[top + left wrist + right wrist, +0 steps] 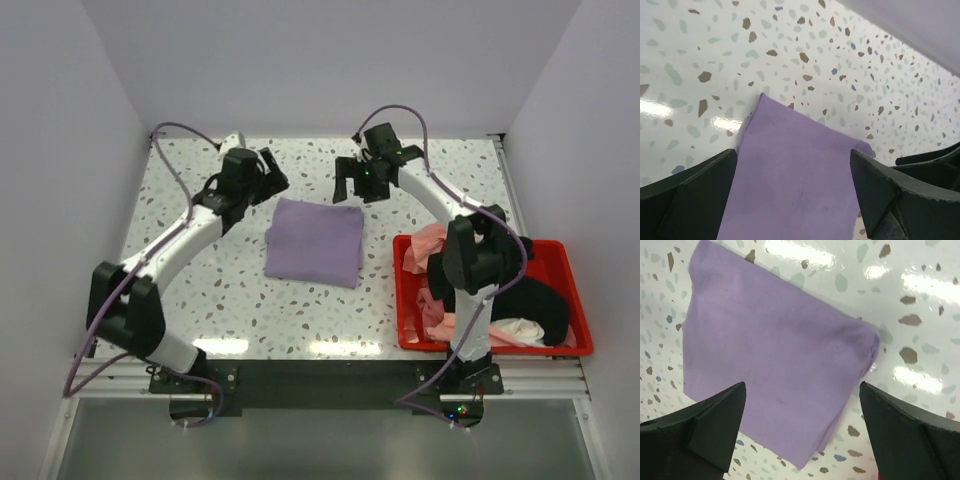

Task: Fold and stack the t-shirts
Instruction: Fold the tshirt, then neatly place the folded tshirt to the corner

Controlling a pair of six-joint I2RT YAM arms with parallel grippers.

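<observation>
Top external view is showing the speckled table [200, 300] bearing everything, with the red bin [570, 262] sitting at its near right corner. The lavender t-shirt [314, 241] is lying folded into a flat rectangle at the middle of the table, apart from the bin. Inside the bin the salmon-pink shirt [432, 245], the black shirt [545, 300] and the white shirt [520, 330] are lying crumpled together. The left arm [170, 240] and the right arm [440, 195] are reaching forward and bending inward toward the shirt's far edge. The left gripper [268, 180] is hovering just off its far left corner, the right gripper [352, 182] just beyond its far right corner. Both wrist views are showing fingers spread wide and gripping nothing, with the purple cloth lying below the gap.
</observation>
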